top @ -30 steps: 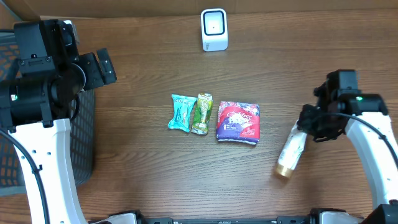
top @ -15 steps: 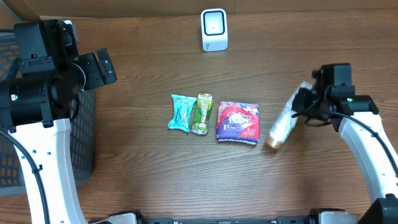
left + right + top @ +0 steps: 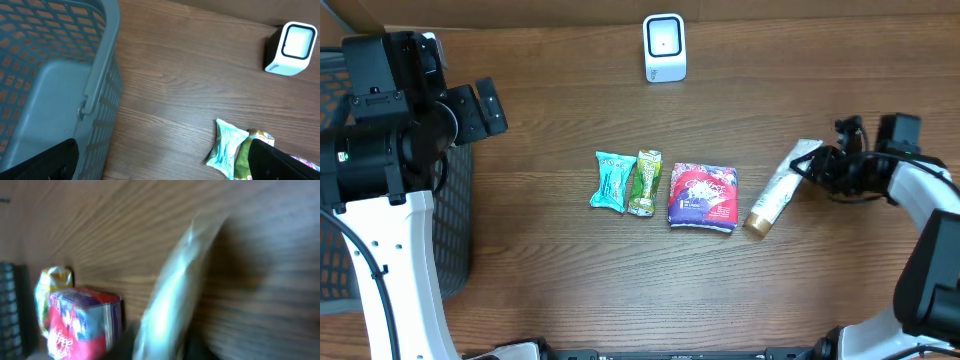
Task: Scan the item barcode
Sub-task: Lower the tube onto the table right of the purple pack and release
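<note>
Black against the brown wood, the right gripper (image 3: 825, 166) sits at the flat crimped end of a white tube (image 3: 778, 198). Whether its jaws clasp that end or merely flank it cannot be told, for the overhead view is too small there and the right wrist view is smeared by blur. The tube lies slantwise on the table (image 3: 570, 290), its gold cap pointing down and inward, just beside the right edge of a purple and red packet (image 3: 702, 197). Beyond the packet lie a green sachet (image 3: 644, 182) and a teal sachet (image 3: 612, 181), side by side and touching. The white scanner (image 3: 664, 47) stands at the far edge, well apart from the tube. The left gripper (image 3: 480, 108) hangs at the far side with its jaws spread wide and nothing between them, above the rim of a grey mesh basket (image 3: 50, 75).
</note>
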You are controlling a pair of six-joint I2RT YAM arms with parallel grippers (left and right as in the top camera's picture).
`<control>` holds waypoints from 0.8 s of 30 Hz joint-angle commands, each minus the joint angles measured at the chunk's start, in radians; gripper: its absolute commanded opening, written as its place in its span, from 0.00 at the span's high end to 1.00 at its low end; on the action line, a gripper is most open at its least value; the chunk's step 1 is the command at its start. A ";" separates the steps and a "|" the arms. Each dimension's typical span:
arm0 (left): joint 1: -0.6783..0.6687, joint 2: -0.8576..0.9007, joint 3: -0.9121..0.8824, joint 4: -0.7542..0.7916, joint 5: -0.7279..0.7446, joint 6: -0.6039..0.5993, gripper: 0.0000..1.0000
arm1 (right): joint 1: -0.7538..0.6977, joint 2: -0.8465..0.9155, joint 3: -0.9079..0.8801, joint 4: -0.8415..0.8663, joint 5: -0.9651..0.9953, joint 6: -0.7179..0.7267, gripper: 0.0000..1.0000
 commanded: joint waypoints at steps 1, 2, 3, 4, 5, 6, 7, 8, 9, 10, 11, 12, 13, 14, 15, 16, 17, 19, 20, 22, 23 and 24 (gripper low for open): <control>0.003 0.001 0.002 0.002 0.006 0.019 0.01 | -0.029 -0.021 0.032 -0.031 -0.097 -0.045 0.46; 0.003 0.001 0.002 0.002 0.006 0.019 0.01 | -0.034 -0.024 0.058 -0.069 -0.080 -0.045 0.42; 0.003 0.001 0.002 0.002 0.006 0.019 0.00 | -0.034 -0.026 0.082 -0.105 -0.061 -0.045 0.41; 0.003 0.001 0.002 0.002 0.006 0.019 0.00 | -0.033 -0.030 0.124 -0.167 -0.026 -0.045 0.40; 0.003 0.001 0.002 0.002 0.006 0.019 0.01 | -0.031 -0.033 0.155 -0.212 0.003 -0.045 0.40; 0.003 0.001 0.002 0.002 0.006 0.019 0.00 | -0.024 -0.037 0.195 -0.270 0.036 -0.045 0.39; 0.003 0.002 0.002 0.002 0.006 0.019 0.01 | -0.014 -0.043 0.233 -0.327 0.066 -0.044 0.39; 0.003 0.002 0.002 0.002 0.006 0.019 0.01 | -0.004 -0.046 0.264 -0.375 0.087 -0.044 0.40; 0.003 0.002 0.002 0.002 0.006 0.019 0.00 | 0.012 -0.050 0.298 -0.431 0.111 -0.044 0.40; 0.003 0.002 0.002 0.002 0.006 0.019 0.00 | 0.031 -0.054 0.325 -0.478 0.140 -0.043 0.41; 0.003 0.002 0.002 0.002 0.006 0.019 0.00 | 0.052 -0.057 0.341 -0.509 0.171 -0.040 0.41; 0.003 0.002 0.002 0.002 0.006 0.019 0.00 | 0.080 -0.060 0.349 -0.534 0.209 -0.036 0.41; 0.003 0.002 0.002 0.002 0.006 0.019 0.01 | 0.117 -0.061 0.349 -0.553 0.270 -0.008 0.41; 0.003 0.002 0.002 0.002 0.006 0.019 0.00 | 0.142 -0.060 0.349 -0.568 0.324 0.026 0.41; 0.003 0.002 0.002 0.002 0.006 0.019 0.00 | 0.173 -0.055 0.344 -0.586 0.396 0.072 0.43; 0.003 0.002 0.002 0.002 0.006 0.019 0.00 | 0.198 -0.055 0.338 -0.600 0.446 0.106 0.44; 0.003 0.002 0.002 0.002 0.006 0.019 0.00 | 0.227 -0.055 0.328 -0.617 0.498 0.151 0.46; 0.003 0.002 0.002 0.002 0.006 0.019 0.00 | 0.266 -0.055 0.312 -0.659 0.567 0.229 0.52; 0.003 0.002 0.002 0.002 0.006 0.019 0.00 | 0.283 -0.055 0.302 -0.686 0.607 0.272 0.55; 0.003 0.002 0.002 0.002 0.006 0.019 0.00 | 0.303 -0.055 0.282 -0.740 0.709 0.378 0.62; 0.003 0.002 0.002 0.002 0.006 0.019 0.00 | 0.307 -0.055 0.272 -0.763 0.756 0.420 0.64; 0.003 0.002 0.002 0.002 0.006 0.019 0.00 | 0.306 -0.055 0.262 -0.774 0.780 0.442 0.67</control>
